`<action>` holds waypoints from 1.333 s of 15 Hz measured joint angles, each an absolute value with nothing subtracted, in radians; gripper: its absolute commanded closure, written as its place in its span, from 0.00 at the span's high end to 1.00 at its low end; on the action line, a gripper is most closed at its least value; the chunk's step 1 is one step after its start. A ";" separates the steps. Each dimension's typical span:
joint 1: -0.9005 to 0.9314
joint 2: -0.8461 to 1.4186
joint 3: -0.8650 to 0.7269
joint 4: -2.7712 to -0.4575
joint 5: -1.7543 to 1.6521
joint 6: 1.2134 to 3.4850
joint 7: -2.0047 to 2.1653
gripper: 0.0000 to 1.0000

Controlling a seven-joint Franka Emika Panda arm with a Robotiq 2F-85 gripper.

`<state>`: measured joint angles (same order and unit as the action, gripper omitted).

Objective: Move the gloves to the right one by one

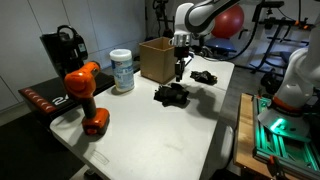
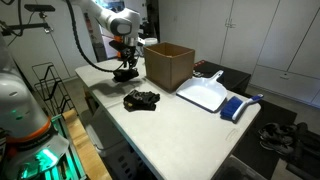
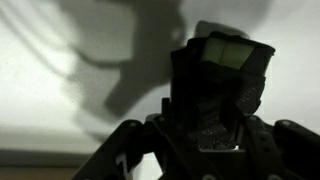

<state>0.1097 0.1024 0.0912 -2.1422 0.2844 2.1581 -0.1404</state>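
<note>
One black glove [image 1: 172, 94] lies crumpled mid-table, and the second glove [image 2: 125, 74] sits just below my gripper [image 2: 124, 62]. Both look soft, light and floppy, so I'd pinch a bunched fold. The jaws are spread about halfway.

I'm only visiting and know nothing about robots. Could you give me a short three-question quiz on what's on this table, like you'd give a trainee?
1. How many black gloves lie on the white table?
2. True or false: the orange drill sits inside the cardboard box.
3. What lies right beside the white dustpan? A) a blue brush B) a red cup C) a green sponge

Key:
1. Two.
2. False. The drill stands on the table, apart from the box.
3. A.
</note>
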 measured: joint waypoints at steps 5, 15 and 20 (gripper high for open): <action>0.110 0.135 0.098 -2.141 0.285 2.172 -0.143 0.15; 0.110 0.137 0.112 -2.128 0.286 2.175 -0.144 0.01; 0.108 -0.029 0.110 -2.149 0.297 2.115 -0.162 0.01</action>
<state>0.1082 -0.0288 0.1096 -2.1494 0.2966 2.1153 -0.1618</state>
